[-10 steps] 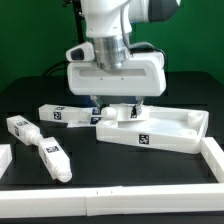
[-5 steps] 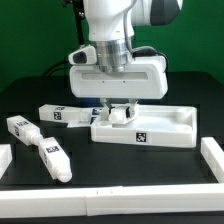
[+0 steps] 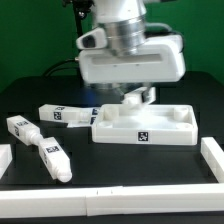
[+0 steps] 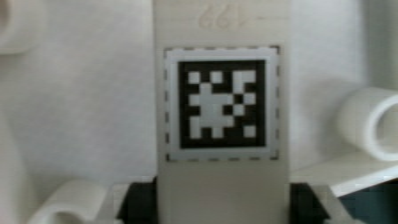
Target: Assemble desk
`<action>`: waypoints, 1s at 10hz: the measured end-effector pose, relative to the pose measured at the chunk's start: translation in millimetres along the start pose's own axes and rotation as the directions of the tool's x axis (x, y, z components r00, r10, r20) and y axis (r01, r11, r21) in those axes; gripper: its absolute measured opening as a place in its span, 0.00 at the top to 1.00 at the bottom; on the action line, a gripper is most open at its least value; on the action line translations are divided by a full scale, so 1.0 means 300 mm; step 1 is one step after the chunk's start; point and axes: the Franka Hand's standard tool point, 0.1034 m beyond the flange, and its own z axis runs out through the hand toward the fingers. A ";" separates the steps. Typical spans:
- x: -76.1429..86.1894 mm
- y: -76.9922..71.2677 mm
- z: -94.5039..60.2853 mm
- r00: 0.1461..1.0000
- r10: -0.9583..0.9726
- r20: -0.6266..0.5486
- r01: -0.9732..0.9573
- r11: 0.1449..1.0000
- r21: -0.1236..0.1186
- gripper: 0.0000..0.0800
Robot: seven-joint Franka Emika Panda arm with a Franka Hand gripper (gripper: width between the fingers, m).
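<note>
The desk panel (image 3: pixel 146 129), white with a raised rim and a tag on its front wall, lies on the black table at the exterior view's right. My gripper (image 3: pixel 135 96) hangs just above the panel's back rim, shut on a white square leg (image 3: pixel 128 98). In the wrist view this leg (image 4: pixel 217 110) runs straight between my dark fingers (image 4: pixel 146 200) and shows its black-and-white tag. A round socket (image 4: pixel 368 120) of the panel shows beside it. The arm hides most of the leg in the exterior view.
Three more tagged legs lie loose at the exterior view's left: one (image 3: pixel 62 115) by the panel's end, one (image 3: pixel 20 127) farther out, one (image 3: pixel 52 157) nearer the front. A white border rail (image 3: pixel 213 160) runs along the right and the front (image 3: pixel 110 202).
The jaws have closed on the leg at the panel's back left corner. The hand has since risen with it and shifted toward the exterior view's right. The other parts have not moved.
</note>
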 end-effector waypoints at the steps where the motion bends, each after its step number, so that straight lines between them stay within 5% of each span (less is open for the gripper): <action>1: -0.019 -0.022 0.015 1.000 -0.016 0.006 0.016 1.000 -0.004 0.64; 5: -0.013 -0.016 0.014 1.000 -0.025 0.005 0.025 1.000 -0.005 0.64; 6: -0.031 -0.098 0.022 0.999 -0.038 0.018 0.038 0.999 -0.037 0.64; 7: -0.029 -0.203 0.041 0.993 -0.109 0.052 0.112 0.993 -0.043 0.64; 8: -0.010 -0.255 0.056 0.984 -0.151 0.094 0.156 0.987 -0.044 0.64; 10: -0.009 -0.255 0.060 0.984 -0.148 0.096 0.153 0.987 -0.045 0.64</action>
